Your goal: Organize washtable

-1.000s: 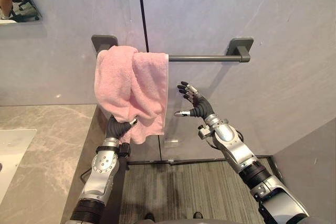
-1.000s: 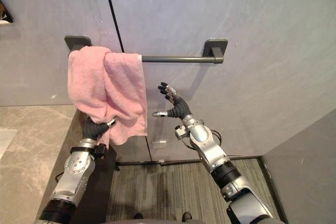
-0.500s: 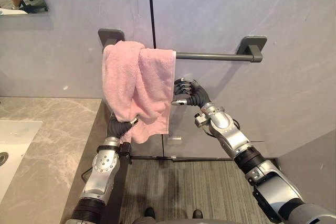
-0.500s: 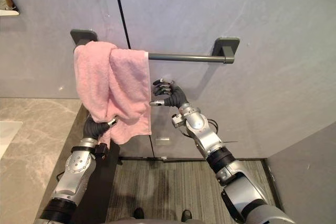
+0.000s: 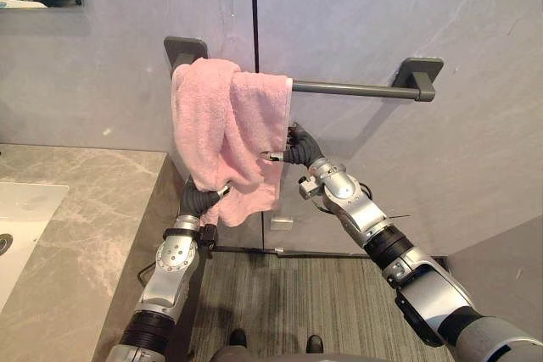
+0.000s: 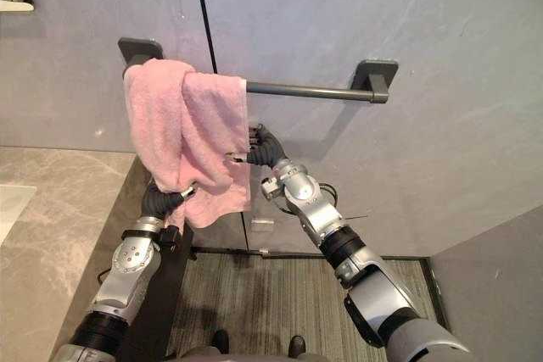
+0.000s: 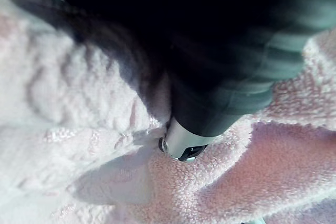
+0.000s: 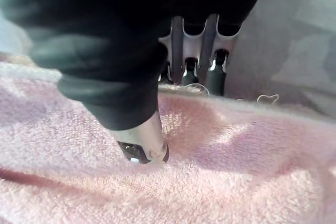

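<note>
On the grey wall (image 5: 127, 57), a dark rail (image 5: 356, 88) carries a pink towel (image 5: 225, 125) bunched over its left end. The right hand (image 5: 299, 148) pinches the towel's right edge. The left hand (image 5: 200, 201) grips a low fold, thumb pressed on.

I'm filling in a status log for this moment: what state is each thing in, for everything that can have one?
pink towel, draped and bunched over the bar's left end, not spread out, held by both hands.
towel bar, mounted, its right part bare.
left robot hand, shut, thumb pinching a lower fold of the towel.
right robot hand, shut, thumb in front of and fingers behind the towel's right edge.
</note>
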You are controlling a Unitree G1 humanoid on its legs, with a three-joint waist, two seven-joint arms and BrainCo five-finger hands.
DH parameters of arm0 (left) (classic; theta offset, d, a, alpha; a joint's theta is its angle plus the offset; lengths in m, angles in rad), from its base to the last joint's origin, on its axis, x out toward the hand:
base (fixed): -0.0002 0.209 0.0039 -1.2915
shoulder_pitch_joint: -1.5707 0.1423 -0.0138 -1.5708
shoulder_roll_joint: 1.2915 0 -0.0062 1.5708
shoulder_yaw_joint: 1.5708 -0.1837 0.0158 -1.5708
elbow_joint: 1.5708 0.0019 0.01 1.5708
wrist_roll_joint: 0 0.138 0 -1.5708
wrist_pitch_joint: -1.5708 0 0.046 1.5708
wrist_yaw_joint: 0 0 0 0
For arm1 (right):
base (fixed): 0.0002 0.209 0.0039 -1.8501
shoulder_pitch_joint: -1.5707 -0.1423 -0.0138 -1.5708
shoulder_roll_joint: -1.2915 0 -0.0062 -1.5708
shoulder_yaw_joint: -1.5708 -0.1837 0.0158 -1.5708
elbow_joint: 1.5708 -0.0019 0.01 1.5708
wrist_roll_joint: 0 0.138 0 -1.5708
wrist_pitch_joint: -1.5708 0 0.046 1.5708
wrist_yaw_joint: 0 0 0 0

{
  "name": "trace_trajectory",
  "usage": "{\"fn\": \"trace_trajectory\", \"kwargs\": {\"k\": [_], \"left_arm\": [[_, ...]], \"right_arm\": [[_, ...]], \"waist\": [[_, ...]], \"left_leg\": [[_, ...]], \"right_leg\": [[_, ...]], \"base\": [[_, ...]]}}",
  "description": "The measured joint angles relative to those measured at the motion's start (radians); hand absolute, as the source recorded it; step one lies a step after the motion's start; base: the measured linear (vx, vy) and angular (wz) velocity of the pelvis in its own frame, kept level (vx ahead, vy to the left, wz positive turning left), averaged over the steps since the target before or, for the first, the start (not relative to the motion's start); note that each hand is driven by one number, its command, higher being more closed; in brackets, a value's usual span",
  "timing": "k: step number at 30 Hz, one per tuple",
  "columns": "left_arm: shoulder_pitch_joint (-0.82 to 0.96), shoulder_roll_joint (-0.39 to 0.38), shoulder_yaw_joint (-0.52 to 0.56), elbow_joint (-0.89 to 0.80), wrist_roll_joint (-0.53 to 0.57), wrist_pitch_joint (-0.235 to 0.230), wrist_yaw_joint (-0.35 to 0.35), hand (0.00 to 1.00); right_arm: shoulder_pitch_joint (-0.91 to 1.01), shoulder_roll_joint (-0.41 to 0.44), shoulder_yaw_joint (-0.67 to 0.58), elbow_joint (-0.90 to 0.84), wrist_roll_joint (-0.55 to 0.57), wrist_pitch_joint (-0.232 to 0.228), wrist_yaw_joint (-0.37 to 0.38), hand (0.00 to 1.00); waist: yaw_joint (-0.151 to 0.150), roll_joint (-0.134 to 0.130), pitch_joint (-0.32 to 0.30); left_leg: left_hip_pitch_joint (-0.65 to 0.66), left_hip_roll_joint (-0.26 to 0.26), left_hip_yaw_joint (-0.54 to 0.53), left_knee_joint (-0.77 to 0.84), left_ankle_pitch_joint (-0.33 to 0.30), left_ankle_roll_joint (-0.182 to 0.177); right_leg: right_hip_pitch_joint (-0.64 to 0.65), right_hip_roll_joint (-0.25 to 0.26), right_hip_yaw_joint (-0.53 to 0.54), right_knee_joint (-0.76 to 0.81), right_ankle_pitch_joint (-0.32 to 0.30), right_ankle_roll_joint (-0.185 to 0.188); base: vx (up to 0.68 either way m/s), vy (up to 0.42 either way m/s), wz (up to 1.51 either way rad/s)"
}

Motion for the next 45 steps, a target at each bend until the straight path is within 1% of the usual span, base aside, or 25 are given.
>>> {"fn": "trace_trajectory", "kwargs": {"k": [15,19,21,24,29,31,32,33,38,42,45], "left_arm": [[0.000,-0.007,0.001,0.007,0.002,0.000,-0.002,1.00],[0.001,-0.043,0.006,0.006,0.003,-0.001,-0.003,1.00],[0.001,-0.044,0.006,0.005,0.004,-0.001,-0.005,1.00],[0.003,-0.050,0.008,-0.014,0.009,-0.002,-0.020,1.00],[0.006,-0.074,0.018,-0.028,0.016,-0.002,-0.024,1.00],[0.009,-0.075,0.018,-0.034,0.017,-0.002,-0.025,1.00],[0.011,-0.075,0.019,-0.034,0.017,-0.002,-0.025,1.00],[0.010,-0.080,0.019,-0.035,0.017,-0.002,-0.036,1.00],[0.009,-0.101,0.019,-0.052,0.018,-0.003,-0.049,1.00],[0.009,-0.114,0.025,-0.052,0.017,-0.003,-0.063,1.00],[0.005,-0.122,0.051,-0.052,0.016,-0.003,-0.067,1.00]], "right_arm": [[-0.002,-0.010,-0.018,-0.014,-0.008,0.000,0.001,1.00],[0.057,-0.014,-0.056,-0.089,-0.011,0.000,0.003,1.00],[0.070,-0.015,-0.063,-0.092,-0.013,0.000,0.004,1.00],[0.129,-0.021,-0.096,-0.142,-0.020,0.000,0.009,1.00],[0.191,-0.031,-0.134,-0.194,-0.041,-0.001,0.022,1.00],[0.215,-0.031,-0.141,-0.211,-0.048,-0.001,0.022,1.00],[0.225,-0.030,-0.143,-0.222,-0.050,-0.001,0.023,1.00],[0.253,-0.030,-0.162,-0.253,-0.051,-0.002,0.025,1.00],[0.295,-0.030,-0.202,-0.279,-0.051,-0.002,0.043,1.00],[0.302,-0.030,-0.213,-0.280,-0.053,-0.002,0.043,1.00],[0.314,-0.030,-0.213,-0.289,-0.055,-0.003,0.044,1.00]], "waist": [[-0.002,0.001,0.000],[-0.003,0.002,0.001],[-0.004,0.004,0.002],[-0.005,0.008,0.005],[-0.010,0.014,0.008],[-0.018,0.014,0.007],[-0.028,0.014,0.007],[-0.031,0.014,0.007],[-0.035,0.016,0.007],[-0.047,0.016,0.007],[-0.055,0.016,0.007]], "left_leg": [[0.011,0.001,0.019,-0.001,-0.001,0.000],[0.013,0.001,0.021,-0.003,-0.001,0.000],[0.019,0.001,0.026,-0.005,-0.001,0.000],[0.023,0.001,0.026,-0.006,-0.001,0.000],[0.027,0.001,0.026,-0.008,-0.001,0.000],[0.028,0.001,0.026,-0.008,-0.001,0.000],[0.029,0.001,0.026,-0.008,-0.001,0.000],[0.030,0.001,0.027,-0.009,-0.001,0.000],[0.034,0.001,0.030,-0.014,-0.001,0.000],[0.041,0.000,0.033,-0.024,-0.001,0.000],[0.042,0.000,0.033,-0.025,-0.001,0.000]], "right_leg": [[0.000,0.002,0.022,0.000,0.001,-0.002],[0.000,0.002,0.023,0.000,0.001,-0.002],[0.002,0.002,0.029,0.000,0.001,-0.002],[0.005,0.002,0.029,0.000,0.001,-0.002],[0.007,0.002,0.030,0.000,0.001,-0.001],[0.007,0.002,0.030,0.001,0.001,-0.001],[0.007,0.002,0.030,0.001,0.001,-0.001],[0.007,0.002,0.030,0.002,0.001,-0.001],[0.007,0.003,0.034,0.002,0.000,0.000],[0.007,0.003,0.038,0.003,-0.002,0.003],[0.007,0.003,0.038,0.003,-0.003,0.004]], "base": [[0.00,-0.001,-0.03],[0.00,0.000,-0.01],[-0.01,0.000,-0.06],[0.00,0.000,0.00],[0.00,0.000,0.00],[0.00,0.000,0.00],[0.00,0.000,0.00],[0.00,0.000,0.00],[0.00,-0.001,-0.01],[0.00,-0.001,-0.02],[0.00,0.000,0.00]]}}
